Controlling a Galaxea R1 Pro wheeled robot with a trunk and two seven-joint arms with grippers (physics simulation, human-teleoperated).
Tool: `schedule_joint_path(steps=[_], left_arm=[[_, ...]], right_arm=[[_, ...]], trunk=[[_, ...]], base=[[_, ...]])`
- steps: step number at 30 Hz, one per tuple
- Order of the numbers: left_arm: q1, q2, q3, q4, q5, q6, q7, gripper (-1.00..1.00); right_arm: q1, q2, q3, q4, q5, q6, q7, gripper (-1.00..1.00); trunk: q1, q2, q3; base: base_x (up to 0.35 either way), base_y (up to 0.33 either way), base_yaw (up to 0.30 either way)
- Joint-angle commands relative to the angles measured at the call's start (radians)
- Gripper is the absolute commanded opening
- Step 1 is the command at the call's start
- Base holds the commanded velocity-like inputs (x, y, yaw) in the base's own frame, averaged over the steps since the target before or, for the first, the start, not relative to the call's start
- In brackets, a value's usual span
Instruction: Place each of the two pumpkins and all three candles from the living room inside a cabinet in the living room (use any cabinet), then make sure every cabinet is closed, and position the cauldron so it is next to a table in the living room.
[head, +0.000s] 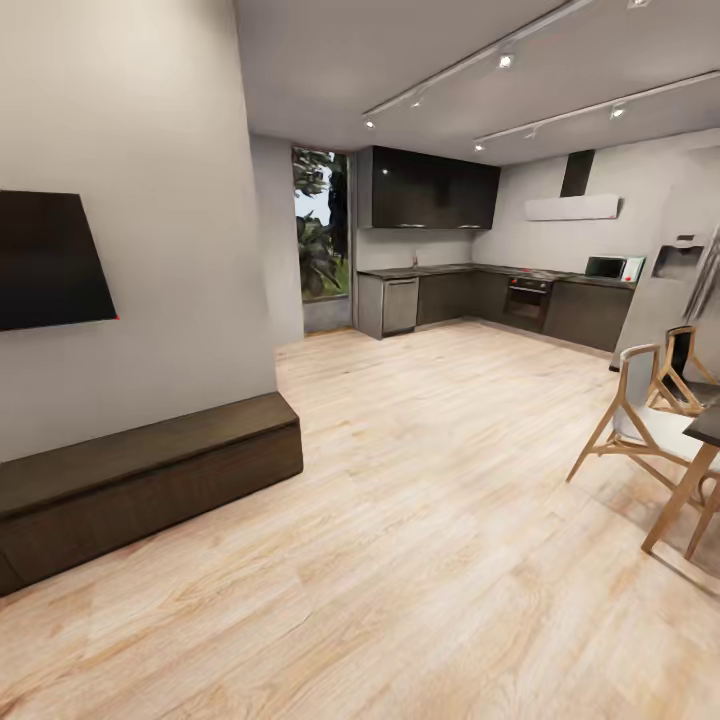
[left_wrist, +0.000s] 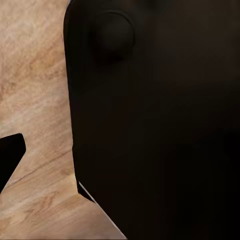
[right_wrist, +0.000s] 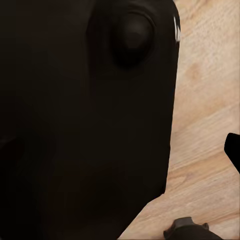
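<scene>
Cabinet (head: 150, 475) seen closed below the TV (head: 50, 260), robot in transit; tool state cannot be told.

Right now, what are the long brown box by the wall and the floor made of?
The long low dark brown cabinet looks like wood with a matt finish: faint grain runs along its top and front. The pale plank floor looks like light wood or laminate, showing streaky grain and plank seams with a slight sheen.

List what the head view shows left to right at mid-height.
Wall-mounted dark screen → long low dark brown cabinet, fronts shut → tall window with foliage → dark kitchen cupboards → oven → microwave → wooden chairs.
</scene>
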Motion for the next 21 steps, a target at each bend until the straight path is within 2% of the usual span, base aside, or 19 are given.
schedule_joint_path(steps=[1, 3, 8, 21], left_arm=[[0.006, 0.006, -0.001, -0.006, 0.0, -0.002, -0.002, 1.0], [0.006, 0.017, -0.001, -0.011, 0.0, -0.002, -0.002, 1.0], [0.006, 0.023, -0.001, -0.019, 0.0, -0.002, -0.002, 1.0], [0.006, 0.025, -0.001, -0.021, 0.0, -0.002, -0.002, 1.0]], right_arm=[[-0.006, 0.001, -0.003, 0.002, -0.001, 0.003, 0.003, 1.0], [-0.01, 0.001, -0.003, 0.001, 0.0, 0.002, 0.003, 1.0], [-0.012, 0.0, 0.0, -0.004, 0.001, -0.002, 0.002, 1.0], [-0.012, 0.0, -0.002, -0.005, 0.0, -0.002, 0.0, 1.0]], trunk=[[0.0, 0.0, -0.001], [0.0, 0.0, -0.001], [0.0, 0.0, -0.001], [0.0, 0.0, -0.001]], base=[[0.0, 0.0, 0.0], [0.0, 0.0, 0.0], [0.0, 0.0, 0.0], [0.0, 0.0, -0.001]])
